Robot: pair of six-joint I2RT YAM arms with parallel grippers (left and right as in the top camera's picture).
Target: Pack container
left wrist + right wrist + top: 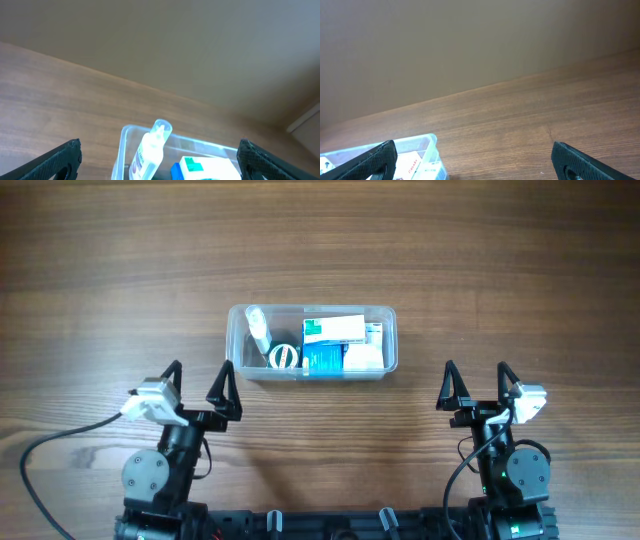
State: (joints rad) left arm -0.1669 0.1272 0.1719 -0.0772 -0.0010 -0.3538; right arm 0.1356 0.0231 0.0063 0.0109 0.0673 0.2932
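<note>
The clear plastic container [238,320] sits mid-table. It holds a small clear bottle [259,328], a white ring-shaped item [284,357], a green-and-white box [334,330], a blue box [322,359] and white boxes [366,356] at the right end. My left gripper [200,383] is open and empty, just in front of the container's left end. My right gripper [476,385] is open and empty, in front of and to the right of the container. The left wrist view shows the container [125,137], the bottle [150,150] and the green-and-white box [200,167]. The right wrist view shows the container's corner [431,142].
The wooden table [520,270] surrounds the container. A black cable [60,438] runs along the front left by the left arm's base. A plain wall stands beyond the table's far edge in both wrist views.
</note>
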